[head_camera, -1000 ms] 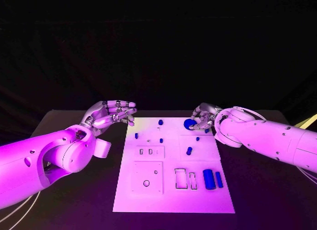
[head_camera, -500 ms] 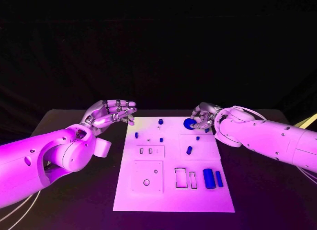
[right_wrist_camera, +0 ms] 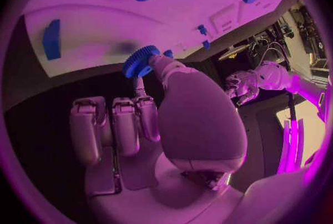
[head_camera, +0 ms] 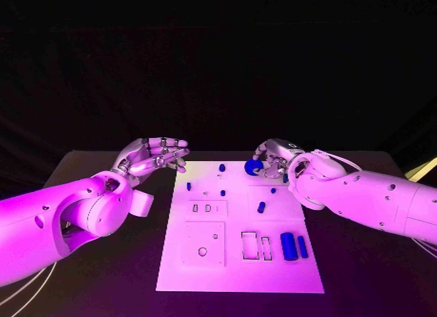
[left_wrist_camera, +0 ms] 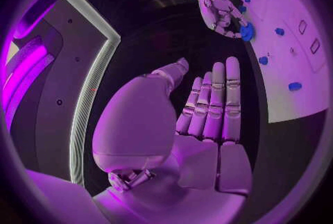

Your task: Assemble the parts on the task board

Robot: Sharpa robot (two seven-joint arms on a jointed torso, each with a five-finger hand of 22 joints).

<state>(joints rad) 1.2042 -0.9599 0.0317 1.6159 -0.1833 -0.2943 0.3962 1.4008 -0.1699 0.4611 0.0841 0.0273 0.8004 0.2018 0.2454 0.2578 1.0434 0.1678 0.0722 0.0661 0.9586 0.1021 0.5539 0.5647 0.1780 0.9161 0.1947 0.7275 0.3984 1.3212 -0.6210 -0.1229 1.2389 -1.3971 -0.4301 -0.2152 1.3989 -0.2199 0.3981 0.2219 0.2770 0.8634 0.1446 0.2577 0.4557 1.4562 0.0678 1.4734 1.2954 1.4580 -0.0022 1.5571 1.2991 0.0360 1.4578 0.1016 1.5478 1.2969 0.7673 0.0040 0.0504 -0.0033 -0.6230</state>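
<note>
The right hand (head_camera: 272,160) pinches a blue gear (head_camera: 253,167) between thumb and fingertip at the far edge of the board (head_camera: 239,271); the gear appears lifted clear of the surface. The left hand (head_camera: 154,156) hovers beside the board's far left corner, fingers apart, grasping nothing. Two cylinders (head_camera: 294,246) lie side by side on the board's near right area, next to rectangular slots (head_camera: 255,246).

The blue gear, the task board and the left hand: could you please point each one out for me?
blue gear (right_wrist_camera: 141,61), right wrist view, on its toothed rim.
task board (head_camera: 239,274), head view, on a bare part near its close edge.
left hand (head_camera: 154,156), head view, on its middle.
</note>
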